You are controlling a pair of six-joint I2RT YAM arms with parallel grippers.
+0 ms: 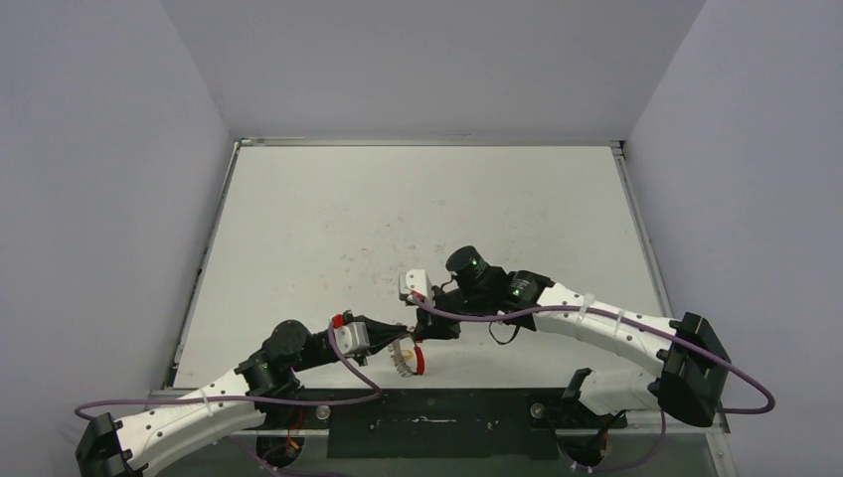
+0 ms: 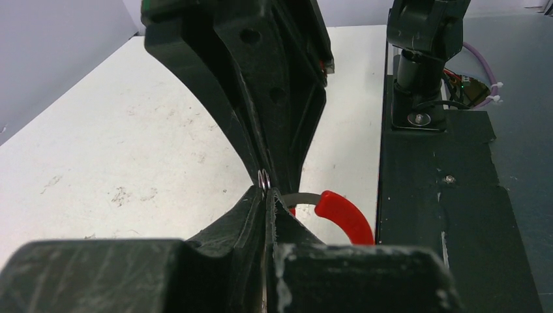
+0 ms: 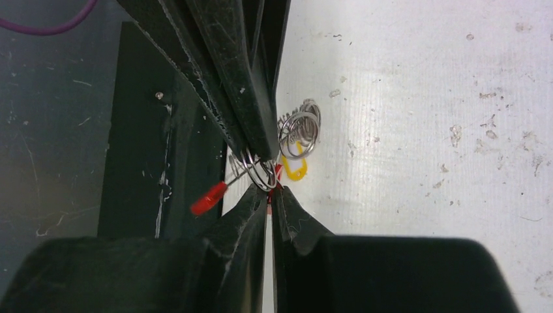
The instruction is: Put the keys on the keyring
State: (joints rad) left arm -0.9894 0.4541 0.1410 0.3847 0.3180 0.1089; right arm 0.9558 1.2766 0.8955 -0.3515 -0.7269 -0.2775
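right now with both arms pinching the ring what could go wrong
1. The left jaws and right jaws are both shut on the keyring, close together; pulling apart could stretch the coil or let the thin wire slip.
2. This sits at the near edge of the table, beside the black base plate; if the yellow key shakes loose, it might drop there.

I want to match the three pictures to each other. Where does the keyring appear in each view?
Top external: the keyring lies low, just left of centre.
Left wrist: the keyring's red sleeve curves low, right of centre.
Right wrist: the keyring's wire coils sit near the centre, slightly above.
Shared landmark: the black base plate next to it.
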